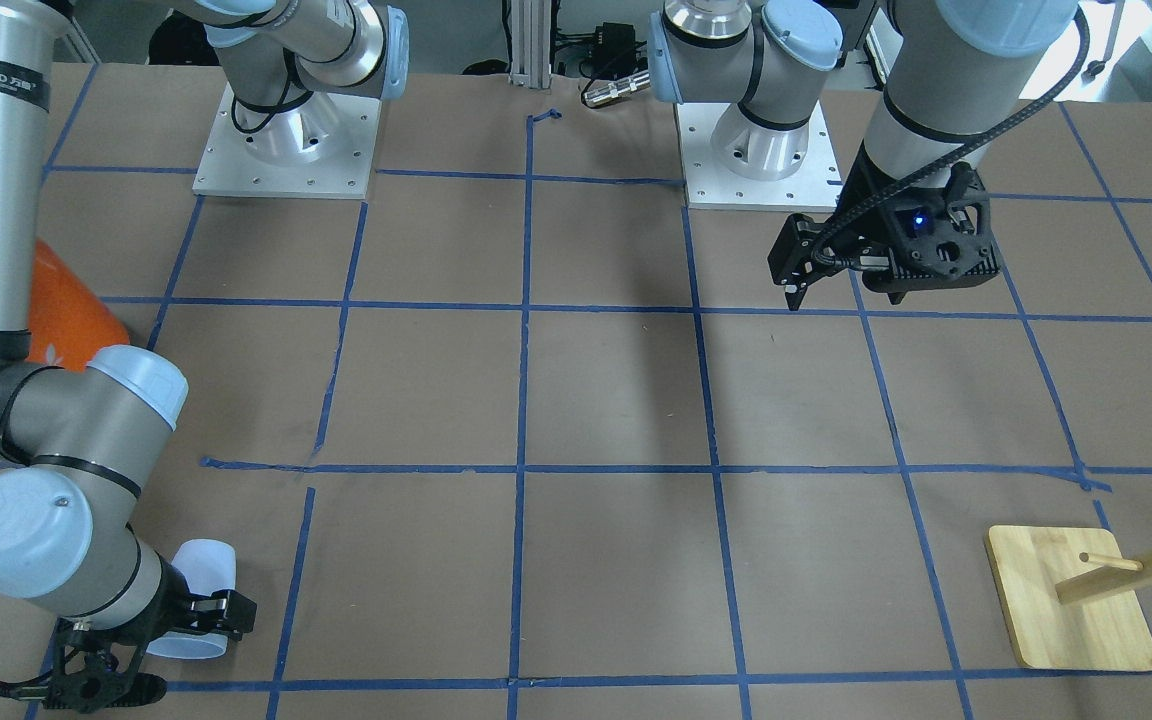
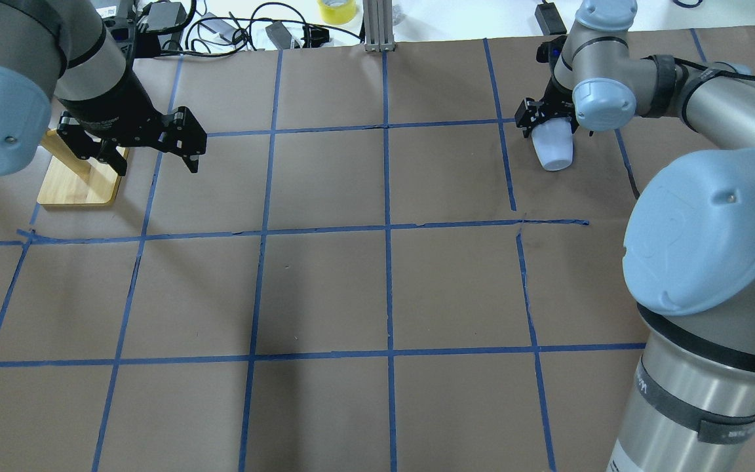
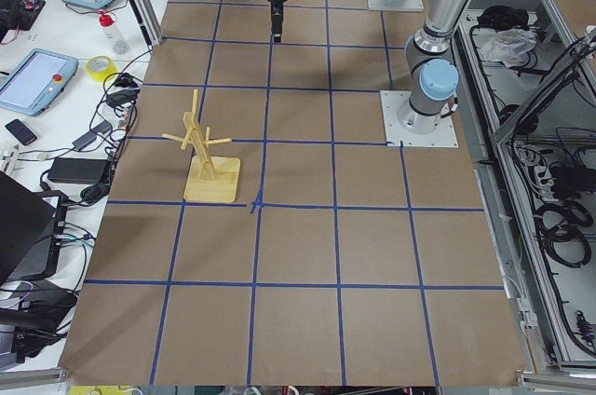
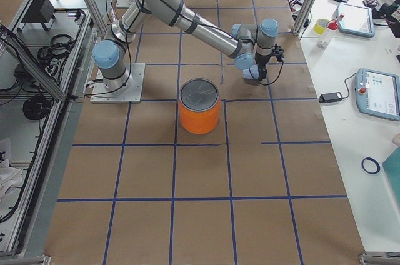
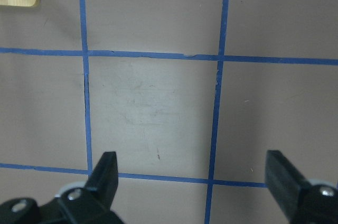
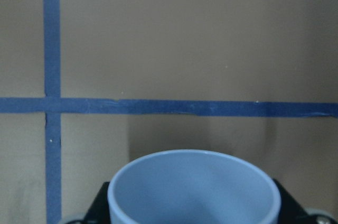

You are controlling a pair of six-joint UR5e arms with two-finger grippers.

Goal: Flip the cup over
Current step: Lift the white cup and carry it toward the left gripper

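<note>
The cup [image 1: 204, 585] is a small pale blue-white tumbler. My right gripper [image 1: 208, 618] is closing on it near the table's far right corner, close to the table. In the overhead view the cup [image 2: 553, 149] stands between the right gripper's fingers. The right wrist view looks into its blue-grey inside [image 6: 194, 189]. My left gripper [image 2: 156, 162] is open and empty above the table at the far left; the left wrist view [image 5: 193, 174] shows only bare paper between its fingers.
A large orange can [image 4: 200, 112] with a silver top stands mid-table on the right side, partly hidden behind my right arm in the front view [image 1: 71, 315]. A wooden peg stand [image 2: 79, 182] sits just left of my left gripper. Blue tape lines grid the brown table [image 2: 325, 288].
</note>
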